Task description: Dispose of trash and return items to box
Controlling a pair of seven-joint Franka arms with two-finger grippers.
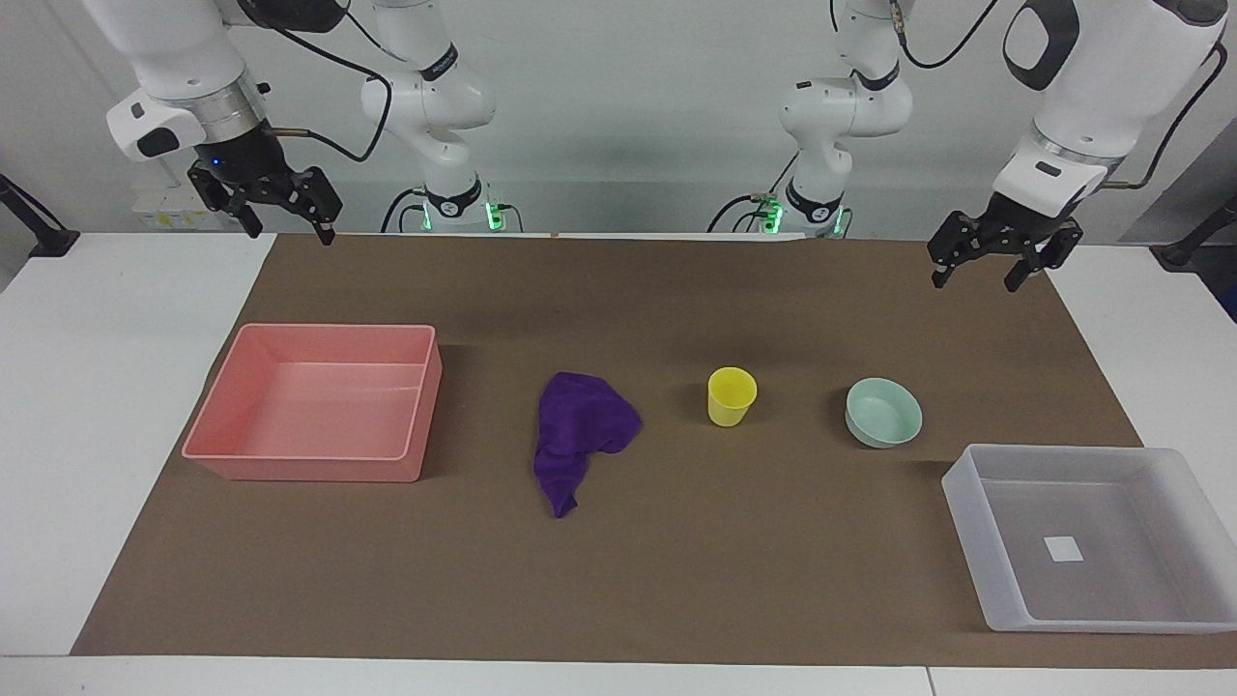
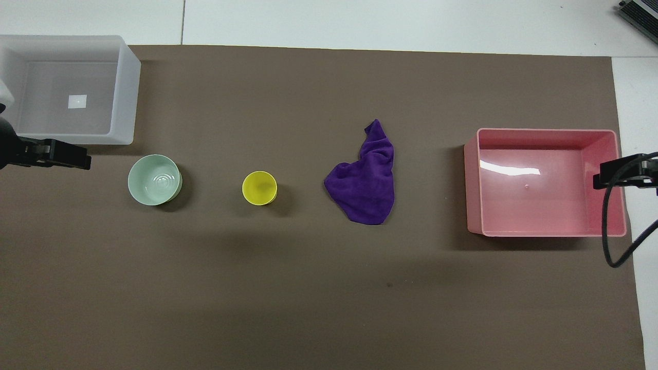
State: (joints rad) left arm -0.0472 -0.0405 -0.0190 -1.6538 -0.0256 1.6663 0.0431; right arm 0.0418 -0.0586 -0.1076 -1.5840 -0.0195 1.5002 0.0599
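You see the purple rag [image 1: 580, 435] lying between the pink bin [image 1: 314, 401] and the yellow cup [image 1: 732, 395], its long way running toward and away from the robots, thin tail pointing away. The green bowl [image 1: 883, 413] sits near the clear tray [image 1: 1092, 536]. Only the facing view shows the left gripper [image 1: 978, 268] and right gripper [image 1: 285, 217] whole, both hanging high with fingers spread.

A white table [image 1: 116, 406] stood before a plain pale wall [image 1: 628, 87]. A large brown mat [image 1: 618, 580] covered most of the table top, and white margins stayed bare at both ends. Seams divided the white surface into panels. The light was soft and even, with faint shadows on the mat.
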